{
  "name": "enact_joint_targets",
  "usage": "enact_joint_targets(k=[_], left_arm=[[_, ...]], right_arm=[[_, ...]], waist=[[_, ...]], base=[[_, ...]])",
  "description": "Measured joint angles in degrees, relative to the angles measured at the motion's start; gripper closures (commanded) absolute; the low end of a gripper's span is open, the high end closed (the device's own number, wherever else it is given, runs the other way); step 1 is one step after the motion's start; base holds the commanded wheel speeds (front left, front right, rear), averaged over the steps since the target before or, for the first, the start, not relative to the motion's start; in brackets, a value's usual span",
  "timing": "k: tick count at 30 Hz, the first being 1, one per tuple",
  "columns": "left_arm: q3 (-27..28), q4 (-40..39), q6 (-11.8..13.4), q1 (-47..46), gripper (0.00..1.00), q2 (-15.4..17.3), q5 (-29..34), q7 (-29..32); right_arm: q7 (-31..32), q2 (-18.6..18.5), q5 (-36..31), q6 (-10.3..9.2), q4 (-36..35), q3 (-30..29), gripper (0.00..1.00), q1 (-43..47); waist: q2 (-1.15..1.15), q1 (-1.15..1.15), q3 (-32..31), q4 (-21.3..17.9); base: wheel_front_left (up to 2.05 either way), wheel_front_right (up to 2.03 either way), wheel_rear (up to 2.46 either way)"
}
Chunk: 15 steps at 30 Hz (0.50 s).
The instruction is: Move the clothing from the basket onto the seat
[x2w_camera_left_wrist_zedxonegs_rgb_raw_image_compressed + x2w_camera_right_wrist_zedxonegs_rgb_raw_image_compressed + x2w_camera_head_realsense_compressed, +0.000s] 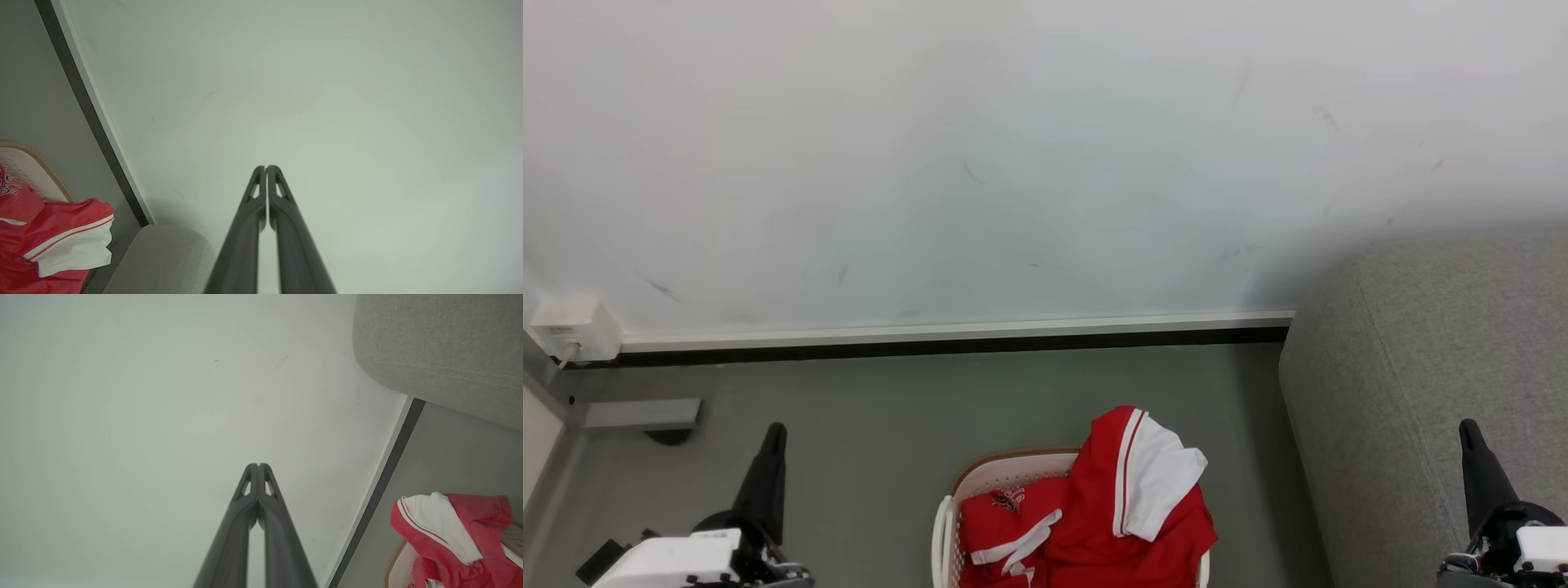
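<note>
Bright red sportswear with white trim [1094, 514] lies heaped in an oval white perforated plastic basket [1005, 472] on the grey floor [866, 425], near a large grey woven-fabric sofa [1421, 367]. The left gripper [266, 167] and right gripper [258, 465] are both closed and empty, pointing at the pale wall [1013, 163].

Red clothing [1086, 514] lies heaped in the white basket [1001, 474], which stands on the floor beside the grey seat [1421, 367]

the head view's bottom edge is cutting off the basket [1001, 475], and the clothing [1094, 523] is hiding its floor and right rim. the seat [1405, 367] is running off the right edge, and the clothing's dark logo [1008, 499] is showing too small to read.
</note>
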Motion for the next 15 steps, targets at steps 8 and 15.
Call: enact_joint_targets(k=[8,15], left_arm=[[-0.1,1.1,0.2,0.8,0.0,-0.3,0.0,0.0],[-0.7,1.7,0.1,1.8,0.0,-0.5,0.4,-1.6]], right_arm=[[0.0,0.7,-0.1,0.0,1.0,0.3,0.0,0.8],[-0.2,2.0,-2.5,0.0,1.6,0.6,0.0,1.8]], waist=[[0.0,0.0,0.0,0.0],[0.0,0.0,0.0,0.0]], base=[[0.0,0.0,0.0],[0.0,0.0,0.0]])
